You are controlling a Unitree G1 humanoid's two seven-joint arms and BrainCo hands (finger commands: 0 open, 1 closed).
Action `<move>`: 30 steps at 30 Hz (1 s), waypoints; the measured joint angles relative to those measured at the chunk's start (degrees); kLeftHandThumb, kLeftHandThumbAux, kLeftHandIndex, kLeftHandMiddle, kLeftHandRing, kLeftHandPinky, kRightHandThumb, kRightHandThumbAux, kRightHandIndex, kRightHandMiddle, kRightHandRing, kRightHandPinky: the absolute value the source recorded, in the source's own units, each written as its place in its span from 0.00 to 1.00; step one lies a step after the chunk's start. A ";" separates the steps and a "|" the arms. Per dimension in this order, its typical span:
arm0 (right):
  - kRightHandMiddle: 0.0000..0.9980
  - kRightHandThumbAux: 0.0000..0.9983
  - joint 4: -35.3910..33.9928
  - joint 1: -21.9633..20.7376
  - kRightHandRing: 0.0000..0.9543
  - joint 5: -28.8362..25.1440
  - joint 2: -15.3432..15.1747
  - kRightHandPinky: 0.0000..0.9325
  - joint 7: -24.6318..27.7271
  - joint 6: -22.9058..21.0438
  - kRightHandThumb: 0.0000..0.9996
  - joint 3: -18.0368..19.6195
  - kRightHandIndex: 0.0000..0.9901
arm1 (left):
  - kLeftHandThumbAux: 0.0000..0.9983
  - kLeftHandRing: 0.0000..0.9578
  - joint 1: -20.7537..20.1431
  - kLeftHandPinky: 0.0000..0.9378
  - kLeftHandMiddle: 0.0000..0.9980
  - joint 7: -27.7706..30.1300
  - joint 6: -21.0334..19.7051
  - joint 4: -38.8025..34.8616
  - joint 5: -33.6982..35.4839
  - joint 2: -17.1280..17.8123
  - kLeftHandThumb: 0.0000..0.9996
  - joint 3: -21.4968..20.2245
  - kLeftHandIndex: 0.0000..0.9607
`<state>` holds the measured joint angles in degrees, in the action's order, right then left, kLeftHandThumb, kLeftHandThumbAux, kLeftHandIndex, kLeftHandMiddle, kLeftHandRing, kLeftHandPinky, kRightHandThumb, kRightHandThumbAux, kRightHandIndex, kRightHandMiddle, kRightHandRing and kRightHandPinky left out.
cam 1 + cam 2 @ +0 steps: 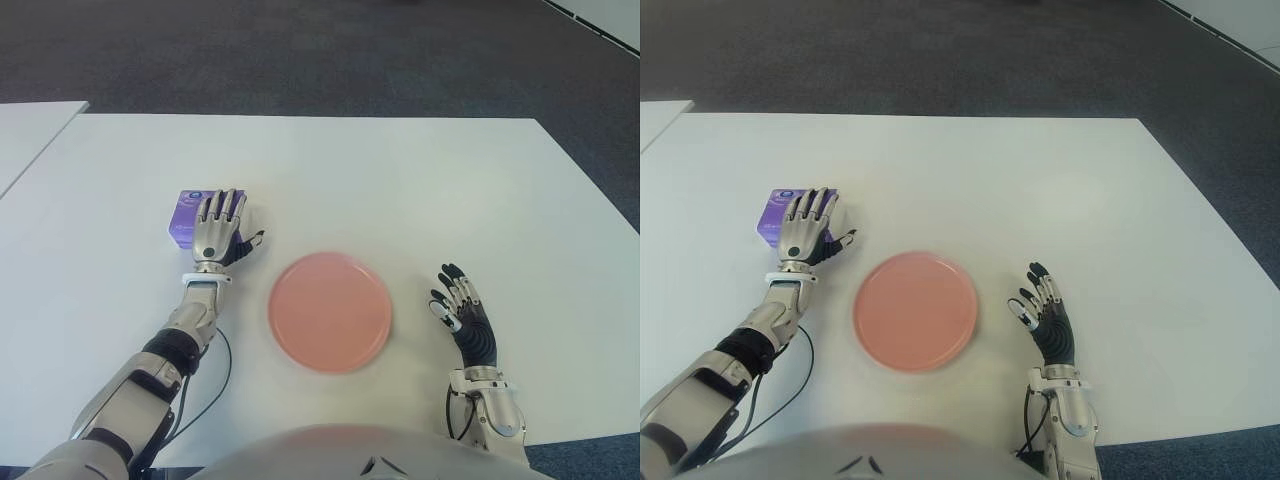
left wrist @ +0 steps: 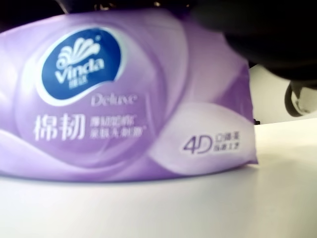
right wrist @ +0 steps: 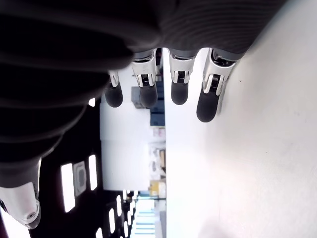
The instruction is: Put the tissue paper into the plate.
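Left eye view: purple Vinda tissue pack (image 1: 186,217) lies on the white table (image 1: 400,190), just beyond the left hand (image 1: 217,230), whose fingers are at its side, unclosed. Pink plate (image 1: 330,312) sits nearby; right hand (image 1: 464,318) open beyond.

Looks like an office or lab room: plain white table (image 1: 400,180), dark grey carpet floor (image 1: 300,50), another white table (image 1: 30,130) alongside, ceiling light panels (image 3: 79,181).
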<state>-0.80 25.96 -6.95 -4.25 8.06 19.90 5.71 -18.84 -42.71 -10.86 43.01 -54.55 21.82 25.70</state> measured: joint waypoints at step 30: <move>0.00 0.57 0.19 -0.15 0.00 -0.18 0.16 0.00 -0.17 -0.16 0.00 0.03 0.00 | 0.29 0.00 -2.24 0.00 0.00 1.25 -1.31 1.88 2.93 -0.17 0.18 0.01 0.00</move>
<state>-0.61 25.81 -7.13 -4.09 7.89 19.74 5.74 -21.08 -41.46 -12.17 44.89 -51.62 21.65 25.71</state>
